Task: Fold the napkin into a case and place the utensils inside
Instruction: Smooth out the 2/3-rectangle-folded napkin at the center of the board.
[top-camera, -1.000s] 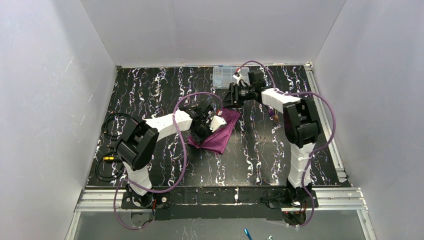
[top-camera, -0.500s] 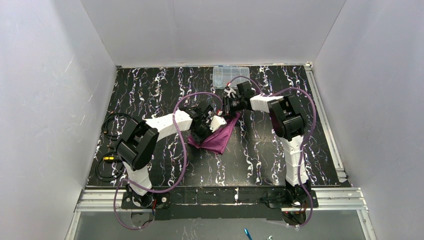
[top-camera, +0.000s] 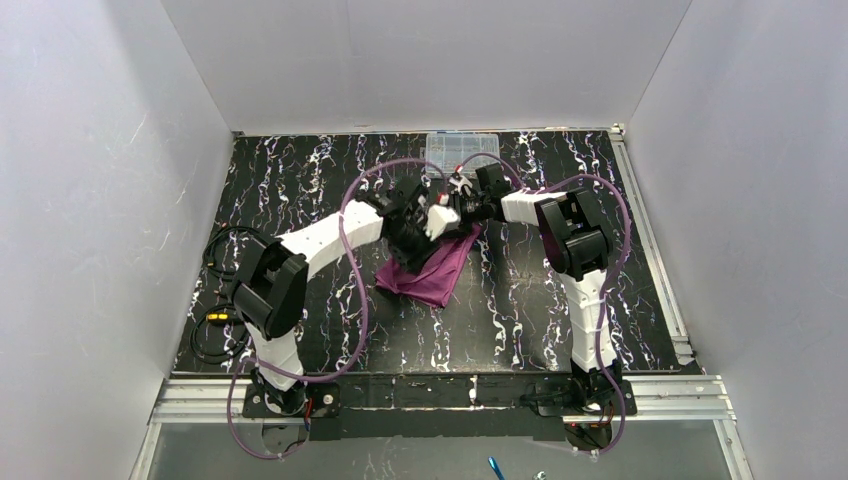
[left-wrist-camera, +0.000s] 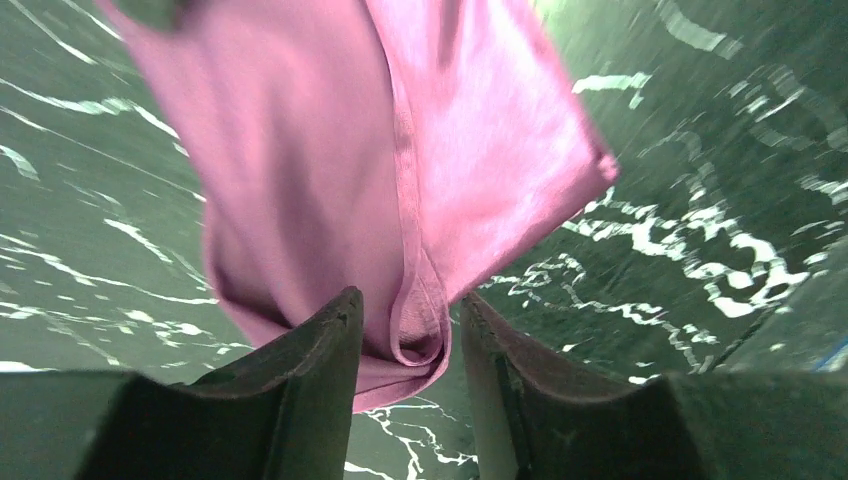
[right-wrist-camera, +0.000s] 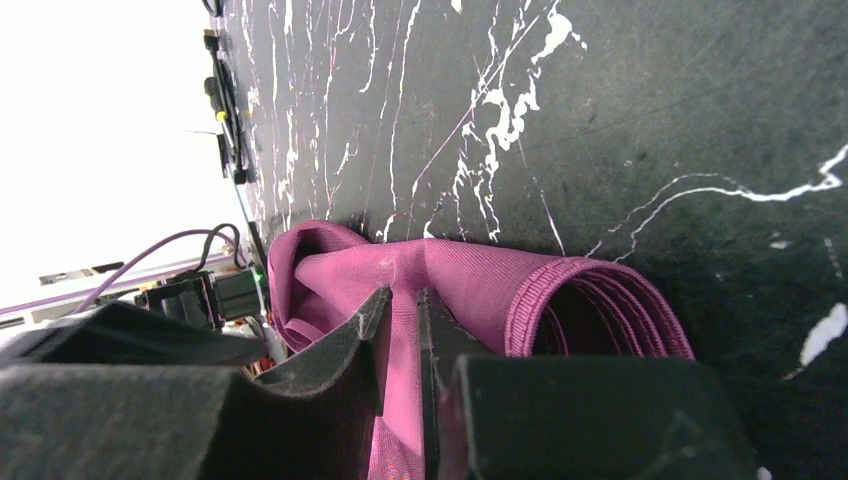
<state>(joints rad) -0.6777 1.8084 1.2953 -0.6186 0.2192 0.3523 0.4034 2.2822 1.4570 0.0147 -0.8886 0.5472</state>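
Two arms meet over a half-folded cloth near the middle of the table (top-camera: 330, 180), slightly toward its far edge. At left, the left gripper (left-wrist-camera: 408, 305) hangs over the near-left end of the napkin (top-camera: 432, 272). Its jaws are parted, and a loop of the stitched hem lies in the gap without being pressed from either side. The napkin itself is a plum-purple cloth with a faint sheen, bunched into a long, loose shape that runs from the near-left toward the far-right. It does not yet look like a flat case. At right, the right gripper (right-wrist-camera: 404, 295) has its jaws nearly together, pinching a thin fold of the cloth just beside a rolled edge where several layers curl over. Past both grippers, a clear compartment box (top-camera: 462, 150) sits against the far edge of the table. The utensils cannot be made out in any view. Judged from its drape, the cloth is light, limp and probably slippery, so the layers are likely to slide apart or spring open once released. The hem and the corners look like the safest places to grip, since the doubled stitching there gives the pads something firmer. A pinch in the middle of the cloth would probably gather only the top layer.
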